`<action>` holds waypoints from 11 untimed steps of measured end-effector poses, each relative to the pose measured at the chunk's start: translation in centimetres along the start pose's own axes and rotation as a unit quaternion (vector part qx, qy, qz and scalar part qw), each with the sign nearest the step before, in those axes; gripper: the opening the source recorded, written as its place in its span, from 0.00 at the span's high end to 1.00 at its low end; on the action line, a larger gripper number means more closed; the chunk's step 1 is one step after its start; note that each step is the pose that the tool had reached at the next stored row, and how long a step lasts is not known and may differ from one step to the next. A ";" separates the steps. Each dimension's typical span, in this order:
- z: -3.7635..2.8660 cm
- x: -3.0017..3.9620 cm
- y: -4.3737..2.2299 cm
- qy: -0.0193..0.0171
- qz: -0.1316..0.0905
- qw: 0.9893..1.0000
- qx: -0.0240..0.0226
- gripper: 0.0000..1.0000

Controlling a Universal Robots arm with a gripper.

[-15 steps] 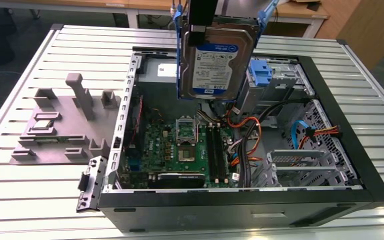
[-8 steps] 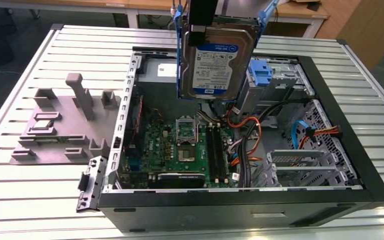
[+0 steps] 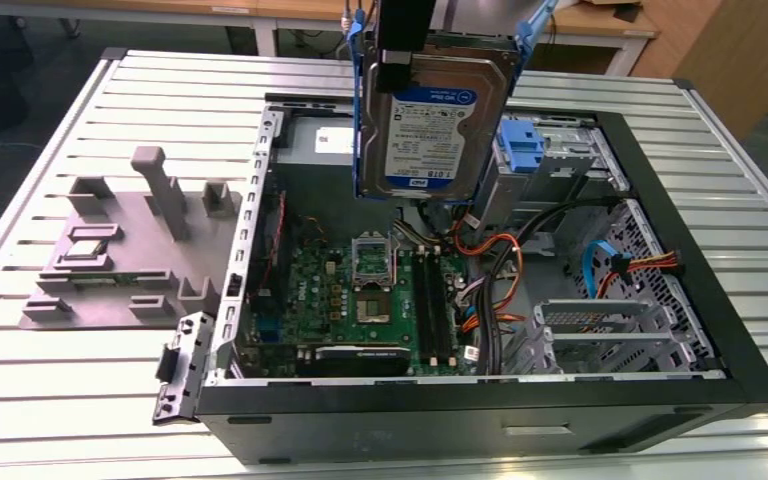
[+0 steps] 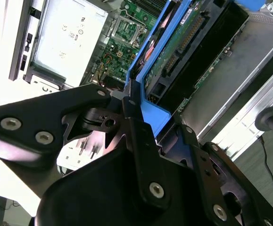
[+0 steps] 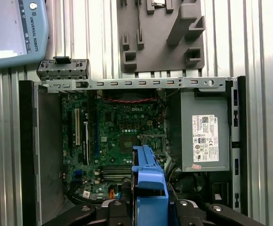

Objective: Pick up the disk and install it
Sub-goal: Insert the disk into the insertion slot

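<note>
In the exterior view we see one disk (image 3: 431, 125) hanging upright, long axis vertical and label toward the camera, over one open computer case (image 3: 424, 430). The pincer (image 3: 404, 40) holds its top end. The slatted metal tabletop (image 3: 171, 110) also carries one grey fixture plate (image 3: 117, 270), and wooden desks (image 3: 224, 12) stand behind. In the second wrist view the pincer is clamped on the disk. In the first wrist view, one motherboard (image 5: 122, 127) and one power supply (image 5: 204, 136) lie inside the case.
</note>
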State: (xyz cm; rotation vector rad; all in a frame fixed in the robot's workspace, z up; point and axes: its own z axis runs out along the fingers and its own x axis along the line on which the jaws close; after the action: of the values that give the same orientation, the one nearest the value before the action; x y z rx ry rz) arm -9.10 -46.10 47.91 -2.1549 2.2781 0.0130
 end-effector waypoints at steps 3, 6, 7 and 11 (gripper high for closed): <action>0.00 0.00 0.00 0.000 0.000 1.000 0.000 0.64; -0.01 0.17 -0.01 0.000 0.000 1.000 0.000 0.64; 0.00 0.28 -0.02 0.000 0.000 1.000 0.000 0.64; -0.01 0.98 -0.05 0.001 0.000 1.000 0.000 0.64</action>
State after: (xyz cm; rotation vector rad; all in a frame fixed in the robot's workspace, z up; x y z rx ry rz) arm -9.10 -47.08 47.92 -2.1555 2.2789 0.0115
